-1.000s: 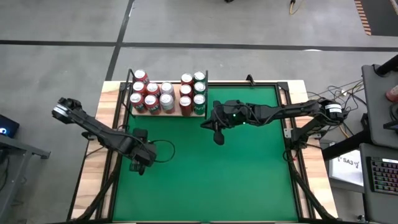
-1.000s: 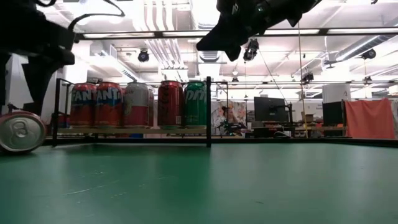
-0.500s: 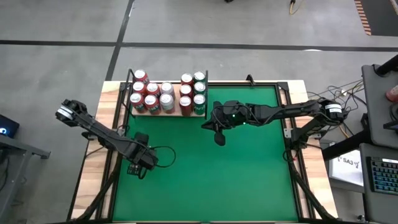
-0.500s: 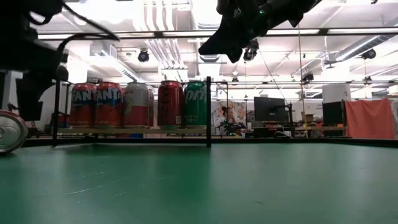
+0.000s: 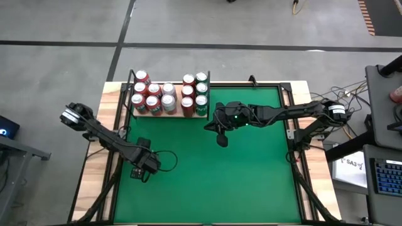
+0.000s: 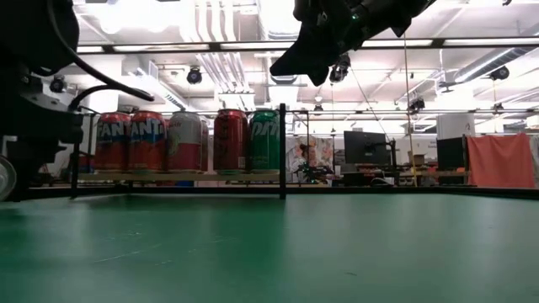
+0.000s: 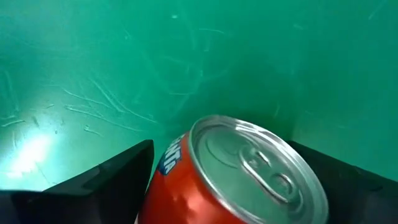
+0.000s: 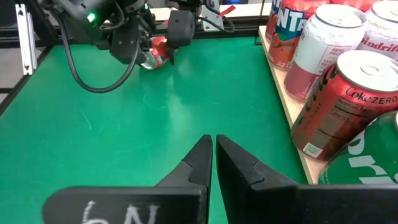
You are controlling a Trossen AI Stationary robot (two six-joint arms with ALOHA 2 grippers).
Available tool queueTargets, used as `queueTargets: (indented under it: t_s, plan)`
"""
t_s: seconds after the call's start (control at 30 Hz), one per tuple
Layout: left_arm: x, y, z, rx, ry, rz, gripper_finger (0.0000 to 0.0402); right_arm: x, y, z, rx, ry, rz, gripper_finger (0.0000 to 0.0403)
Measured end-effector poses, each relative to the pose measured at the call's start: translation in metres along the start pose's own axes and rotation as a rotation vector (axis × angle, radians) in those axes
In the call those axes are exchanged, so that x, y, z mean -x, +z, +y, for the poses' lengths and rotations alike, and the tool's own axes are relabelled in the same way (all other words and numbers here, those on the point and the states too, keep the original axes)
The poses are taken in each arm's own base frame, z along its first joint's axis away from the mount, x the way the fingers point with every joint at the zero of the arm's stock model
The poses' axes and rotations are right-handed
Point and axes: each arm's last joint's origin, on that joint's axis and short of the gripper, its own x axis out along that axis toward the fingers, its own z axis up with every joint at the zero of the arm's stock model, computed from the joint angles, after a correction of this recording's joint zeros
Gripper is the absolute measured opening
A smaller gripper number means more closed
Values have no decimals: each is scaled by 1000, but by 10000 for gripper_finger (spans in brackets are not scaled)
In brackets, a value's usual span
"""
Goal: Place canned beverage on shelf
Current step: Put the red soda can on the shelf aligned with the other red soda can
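Observation:
A red-orange canned beverage (image 7: pixel 230 174) lies on its side on the green felt near the table's left edge. Its silver top (image 6: pixel 5 178) peeks out at the low view's left border. My left gripper (image 5: pixel 139 169) points straight down over it and is open, one finger on each side of the can. I cannot see either finger touching it. The shelf (image 5: pixel 168 114), a pale wood panel with black rods, stands at the far left and carries several upright cans. My right gripper (image 8: pixel 213 152) is shut and empty, and hovers high in front of the shelf's right end.
Several cans (image 8: pixel 348 93) fill the shelf in two groups, with a gap (image 5: pixel 178 97) between them. Black upright rods (image 6: pixel 282 151) stand at the shelf's corners. A cable loop (image 5: pixel 164 160) hangs beside my left gripper. Open felt (image 5: pixel 239 182) lies at the middle and near right.
My left gripper has sunk straight down over the lying can and drifted a little toward the near edge. In the low view it now covers most of the can. My right arm has kept still.

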Motion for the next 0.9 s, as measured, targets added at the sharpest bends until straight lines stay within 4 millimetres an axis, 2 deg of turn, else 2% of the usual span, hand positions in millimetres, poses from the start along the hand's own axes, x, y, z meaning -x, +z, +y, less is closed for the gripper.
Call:
queueTargets:
  t_s: [0.17,0.23,0.43,0.67,0.9]
  plan:
    - [-1,1,-1,0,2,9,296,0,0,0,-2,0,0,13]
    - [2,2,0,5,6,-8,294,0,0,0,-2,0,0,13]
    - [30,8,1,68,54,-154,294,0,0,0,1,0,0,13]
    - [89,14,8,157,163,-463,294,0,-1,0,-1,5,9,13]
    - [165,11,22,273,392,-875,294,0,-1,0,5,6,9,13]
